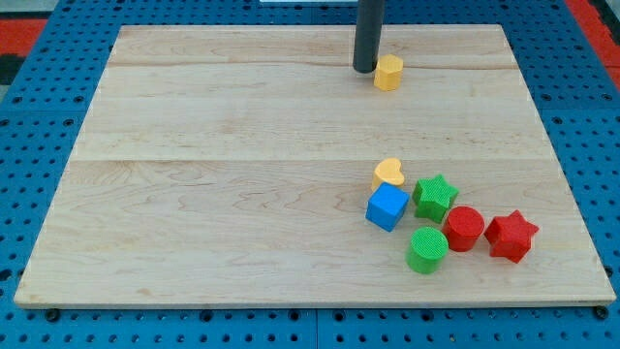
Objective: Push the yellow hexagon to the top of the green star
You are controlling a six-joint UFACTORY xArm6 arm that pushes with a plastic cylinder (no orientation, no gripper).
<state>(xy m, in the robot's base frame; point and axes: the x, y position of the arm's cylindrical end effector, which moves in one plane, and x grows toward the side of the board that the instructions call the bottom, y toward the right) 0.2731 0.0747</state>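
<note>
Rod's down on the wooden board (242,174) near the top edge, a bit right of centre; my tip (364,70) sits just to the left of the yellow hexagon (388,73), touching it or so close I can't call it; there's nothing to open or close on this thing, it's a plain stick and it holds nothing, it just shoves.

Where the hexagon is matters; it's way up by the top edge, well apart from the green star (435,197), which sits down toward the bottom right corner in a little huddle; a yellow heart (389,173) is just up-left of the star, a blue cube (387,206) is right beside the star's left side, a red cylinder (464,229) below-right of it, a green cylinder (426,249) below, and a red star (511,236) furthest toward the right edge.

My guess on why the tip's parked on the left; a push from there slides the hexagon rightward, lining it up over the star; after that I'd reckon the tip has to get round to the top side to drive it down; the spot above the star looks free, though the heart is close enough to get bumped.
</note>
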